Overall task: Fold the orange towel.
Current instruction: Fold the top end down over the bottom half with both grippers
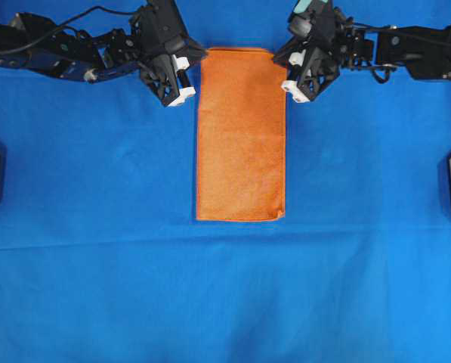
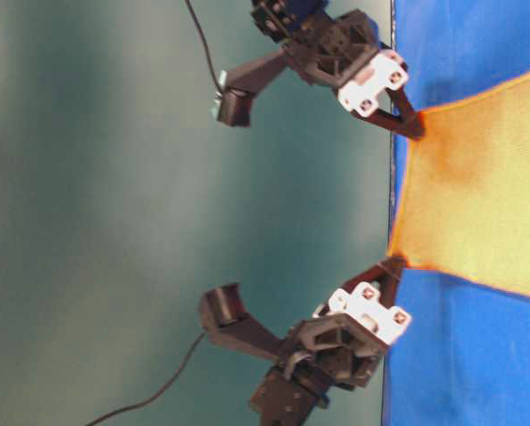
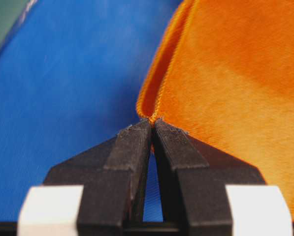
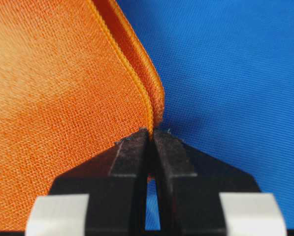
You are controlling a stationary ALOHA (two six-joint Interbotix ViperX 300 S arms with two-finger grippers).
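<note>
now both the left gripper (image 3: 151,123) and right gripper (image 4: 150,132) pinch the far corners of the bright orange terry towel (image 1: 241,136) on the big blue cloth (image 1: 97,227), so lift evenly.

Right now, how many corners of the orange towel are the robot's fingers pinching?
2. The left gripper pinches the orange towel at its top-left corner in the overhead view; the right gripper pinches the top-right corner. The two bottom corners lie free on the blue cloth.
</note>
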